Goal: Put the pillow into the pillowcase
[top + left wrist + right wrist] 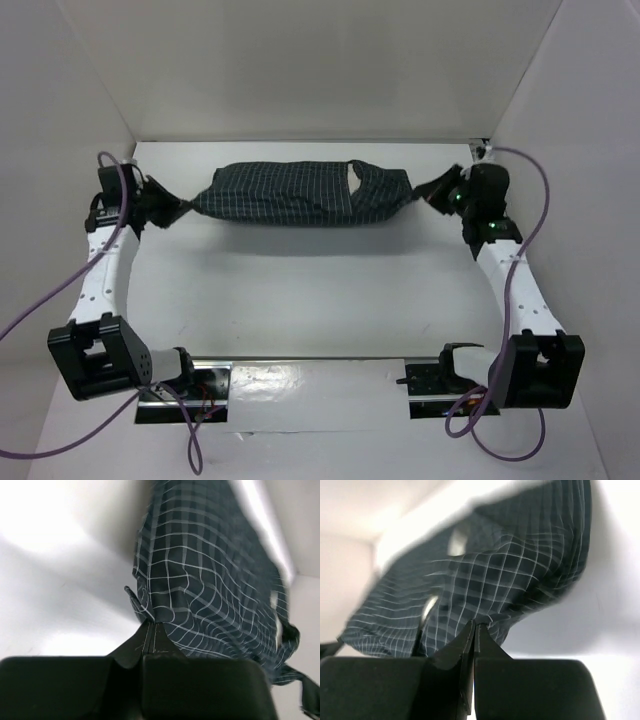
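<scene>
Now the dark navy pillowcase with thin white grid lines [290, 193] hangs stretched like a hammock across the upper middle of the top view. It seems to be lifted off the white bench [320, 300], with its shadow lying under it. Its long way runs from side to side in the frame.

The left jaws are pinched tight on the twisted left end of the cloth, at the middle left of the picture. The right jaws are pinched tight on the right end, at the upper right. Each wrist view shows two black fingers pressed together with checked cloth caught between them.

The plump cream pillow [355, 178] is almost all inside. Only a small pale patch peeks out through a gap just right of the middle, nearer the white right arm [510, 280]. I think the next move must pull cloth over that patch, so the right side is the closer helper.
</scene>
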You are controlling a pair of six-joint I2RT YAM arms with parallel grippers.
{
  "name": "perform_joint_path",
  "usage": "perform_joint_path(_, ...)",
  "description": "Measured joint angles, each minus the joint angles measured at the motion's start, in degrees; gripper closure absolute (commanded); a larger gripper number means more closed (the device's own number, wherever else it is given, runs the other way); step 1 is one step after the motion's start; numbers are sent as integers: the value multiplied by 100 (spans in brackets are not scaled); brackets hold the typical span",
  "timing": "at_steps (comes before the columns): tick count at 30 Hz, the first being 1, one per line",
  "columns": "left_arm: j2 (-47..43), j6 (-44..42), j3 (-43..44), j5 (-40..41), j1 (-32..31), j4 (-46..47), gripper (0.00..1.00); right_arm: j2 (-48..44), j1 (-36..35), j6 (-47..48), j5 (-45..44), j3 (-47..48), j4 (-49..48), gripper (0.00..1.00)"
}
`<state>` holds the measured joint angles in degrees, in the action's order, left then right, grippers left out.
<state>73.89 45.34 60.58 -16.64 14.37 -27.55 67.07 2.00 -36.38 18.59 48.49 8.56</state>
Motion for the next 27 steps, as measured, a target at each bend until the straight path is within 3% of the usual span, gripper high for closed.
perform_joint_path(4,-170,9,1123,-160,289,-72,100,-20,142,92,-254,1534,243,100)
perform_joint_path(8,-470,17,1873,-369,949,122,100,-168,162,286,-632,2332,590,100)
perform_joint_path(13,-616,153,1537,-940,1517,304,100,-435,225,455,-916,2354,1051,100)
perform_joint_path(18,-487,111,697,-1360,1311,234,100,-448,317,518,-916,1932,1351,100)
perform_joint_path(19,-452,74,531,-1408,1165,210,77,-448,319,525,-914,1840,1392,100)
perform_joint_path(21,-306,-92,170,-1515,857,166,45,-448,321,562,-887,1700,1451,100)
perform_joint_path(22,-203,-184,-2,-1578,723,157,16,-448,323,579,-874,1652,1471,100)
perform_joint_path(24,39,-232,-396,-1661,479,166,4,-448,330,590,-852,1554,1473,100)
perform_joint_path(27,363,-308,-1064,-1690,59,243,0,-448,330,605,-804,1427,1486,100)
